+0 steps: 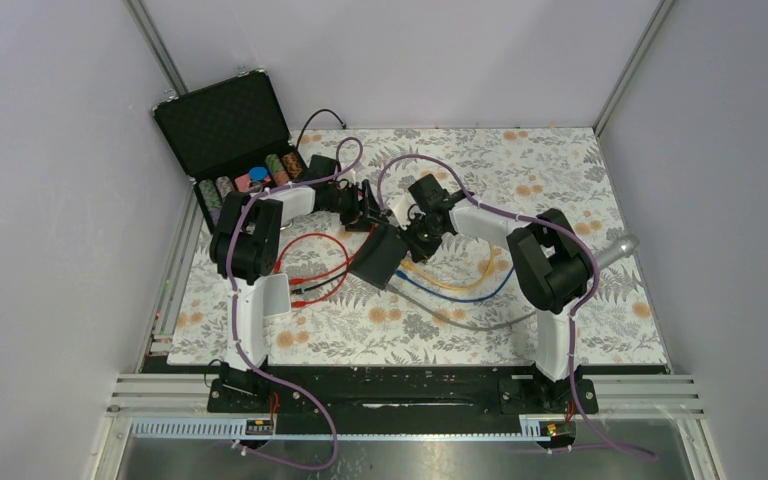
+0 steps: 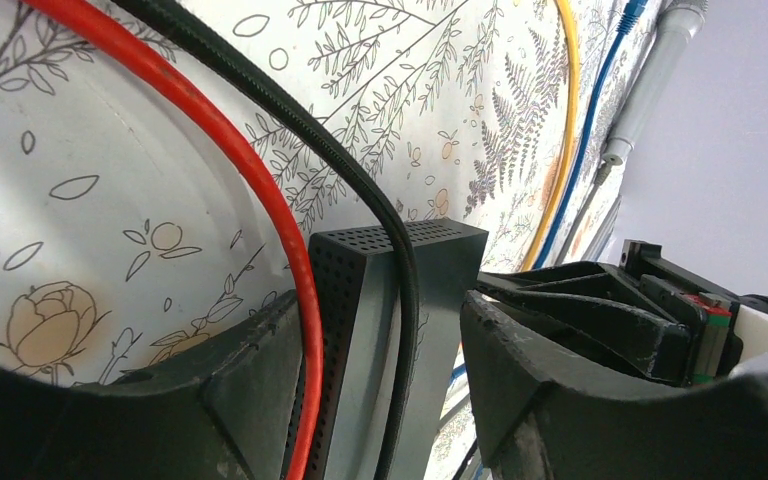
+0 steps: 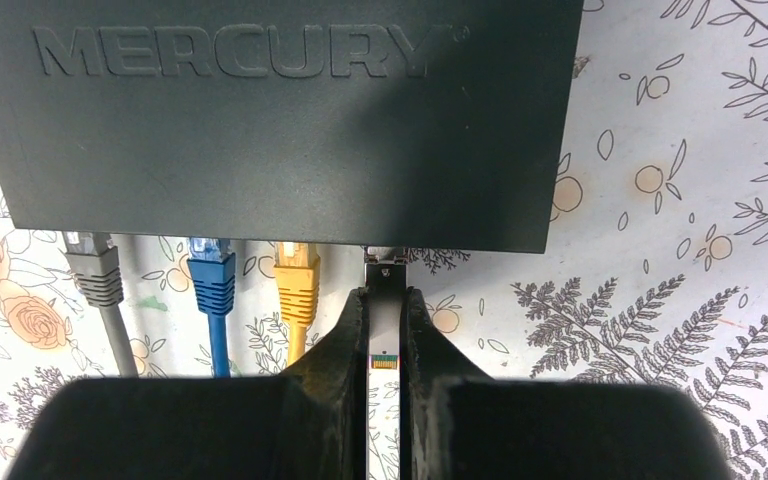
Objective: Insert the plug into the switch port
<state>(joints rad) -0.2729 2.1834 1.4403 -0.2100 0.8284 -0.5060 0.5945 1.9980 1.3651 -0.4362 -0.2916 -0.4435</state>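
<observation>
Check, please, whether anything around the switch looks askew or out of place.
Yes: the switch sits skewed on the table, between the left gripper's open fingers, with a red cable and a black cable running across it between the jaws. The open chip case at the back left looks unrelated to plugging.

In the right wrist view, three ports were full. A grey plug (image 3: 95,272), a blue plug (image 3: 212,282) and a yellow plug (image 3: 297,280) sat in a row in the switch (image 3: 280,120). The yellow one was just beside the right gripper (image 3: 385,310), which pinched the plug (image 3: 385,272). On that gripper's other side the mat (image 3: 660,300) lay bare.

The left gripper (image 2: 380,350) had the switch between its open jaws. A red cable (image 2: 210,140) and a black cable (image 2: 310,130) ran right across it there.

From above, red loops lay left of the switch. An open case (image 1: 225,125) filled the far left corner. A silver tube (image 1: 615,248) lay at the right edge.
</observation>
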